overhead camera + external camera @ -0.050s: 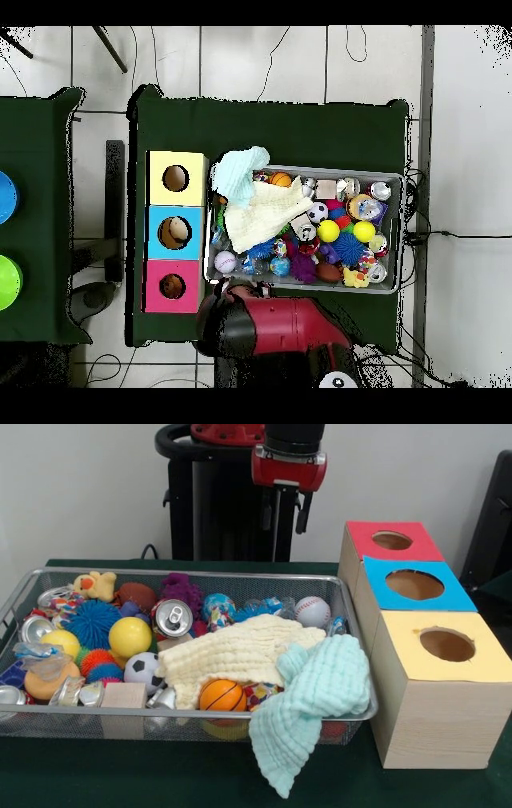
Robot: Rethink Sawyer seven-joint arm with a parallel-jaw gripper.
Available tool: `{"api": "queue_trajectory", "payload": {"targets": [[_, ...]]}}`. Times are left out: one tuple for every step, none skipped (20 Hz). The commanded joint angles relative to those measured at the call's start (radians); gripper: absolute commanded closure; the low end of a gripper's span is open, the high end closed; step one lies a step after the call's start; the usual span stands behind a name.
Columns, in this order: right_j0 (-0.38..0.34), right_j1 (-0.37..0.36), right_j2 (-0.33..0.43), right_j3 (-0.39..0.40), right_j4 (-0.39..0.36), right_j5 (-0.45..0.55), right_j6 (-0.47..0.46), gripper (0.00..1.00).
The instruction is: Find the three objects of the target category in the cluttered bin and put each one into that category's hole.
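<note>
Boxes (432, 656) right of bin (48, 724)

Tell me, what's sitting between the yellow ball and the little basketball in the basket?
In the front view, a small soccer ball and the edge of the cream cloth lie between the yellow ball and the basketball.
</note>
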Motion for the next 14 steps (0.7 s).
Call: {"api": "queue_trajectory", "payload": {"targets": [[0.017,0.000,0.023,-0.080,0.025,0.087,0.088,0.00],[0.011,-0.004,0.031,-0.076,0.029,0.091,0.082,0.00],[0.005,-0.008,0.039,-0.071,0.034,0.095,0.076,0.00],[-0.001,-0.012,0.047,-0.067,0.038,0.099,0.070,0.00],[-0.007,-0.016,0.055,-0.063,0.042,0.103,0.064,0.00],[-0.014,-0.014,0.068,-0.068,0.051,0.113,0.056,0.00],[-0.011,-0.012,0.069,-0.073,0.052,0.117,0.056,0.00],[-0.008,-0.010,0.069,-0.079,0.054,0.122,0.056,0.00],[-0.005,-0.008,0.067,-0.082,0.053,0.123,0.056,0.00],[-0.005,-0.002,0.065,-0.083,0.050,0.117,0.056,0.00],[-0.007,0.005,0.065,-0.083,0.048,0.109,0.057,0.00],[-0.009,0.012,0.065,-0.083,0.046,0.100,0.057,0.00],[-0.008,0.016,0.065,-0.088,0.045,0.100,0.058,0.00],[-0.006,0.021,0.064,-0.093,0.044,0.099,0.059,0.00]]}}
